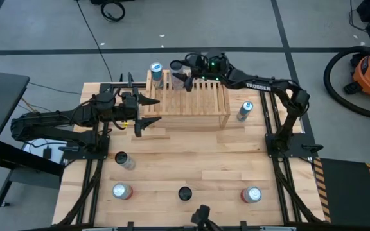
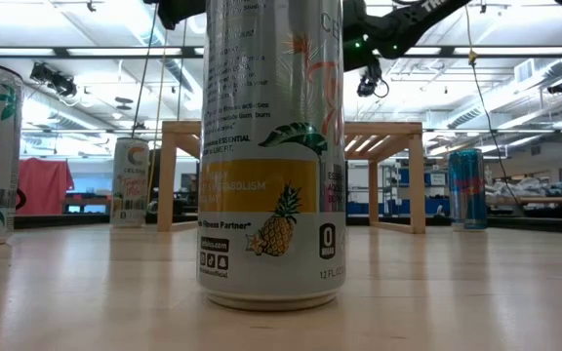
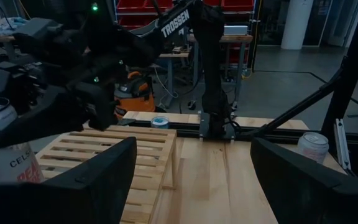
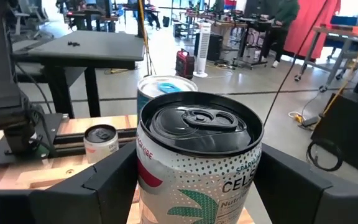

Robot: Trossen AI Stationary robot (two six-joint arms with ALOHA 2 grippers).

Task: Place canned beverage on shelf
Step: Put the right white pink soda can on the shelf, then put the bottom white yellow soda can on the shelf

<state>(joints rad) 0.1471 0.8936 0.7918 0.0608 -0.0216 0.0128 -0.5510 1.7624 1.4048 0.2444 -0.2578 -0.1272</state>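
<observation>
The slatted wooden shelf (image 1: 188,97) stands at the table's far middle. My right gripper (image 1: 181,70) reaches in from the right over the shelf's far left end, shut on a dark-topped white can (image 4: 197,124). This can (image 1: 176,65) sits next to a blue-topped can (image 1: 157,68) at the shelf's far left corner. What the held can's bottom rests on is hidden. My left gripper (image 1: 144,114) hovers open and level just left of the shelf (image 3: 123,152), with nothing between its fingers. My right gripper has the can's side wall (image 4: 143,163) between its two fingers (image 4: 110,183), one on each side, a little below the rim. The fingers come in level from the table's right. The can stands upright with its tab end up.
A can (image 1: 245,110) stands on the table right of the shelf. Several more cans stand along the near part of the table (image 1: 124,160) (image 1: 121,190) (image 1: 184,192) (image 1: 252,194); the one at the near middle fills the low view (image 2: 271,156). Bare boards lie between them and the shelf.
</observation>
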